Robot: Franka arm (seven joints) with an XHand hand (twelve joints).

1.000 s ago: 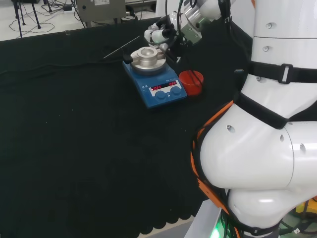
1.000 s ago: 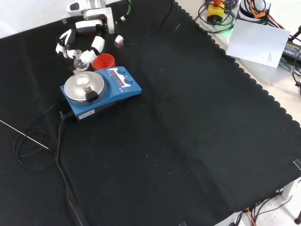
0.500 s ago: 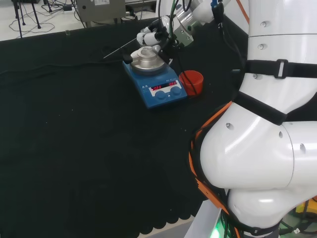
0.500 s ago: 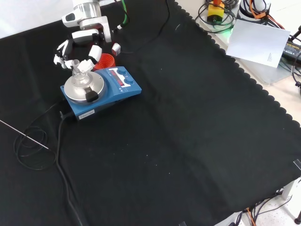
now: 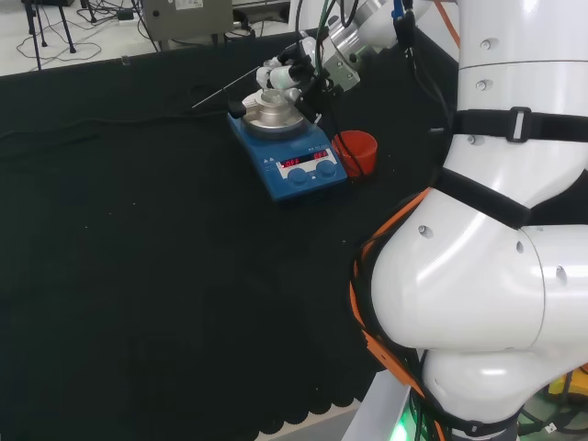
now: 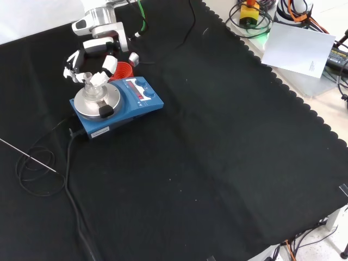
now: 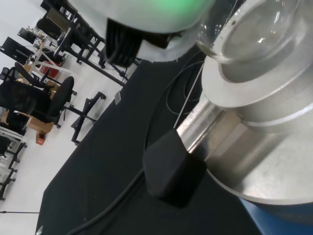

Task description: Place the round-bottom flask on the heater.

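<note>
The hand (image 6: 92,57) is curled around the neck of the round-bottom flask (image 6: 93,86), which sits upright in the bowl of the heater (image 6: 117,103); in the wrist view the clear bulb (image 7: 254,29) lies inside the metal block's hollow, though whether the glass touches the metal I cannot tell. In the head view the hand (image 5: 289,72) is above the heater's silver top (image 5: 273,112). The heater is a blue box with two round knobs and a red lit display on its panel; its writing is too small to read. A red ribbed stand (image 5: 356,152) stands on the black worktop (image 6: 217,163) just beside the heater. A black cable (image 6: 70,179) trails from the heater across the cloth
</note>
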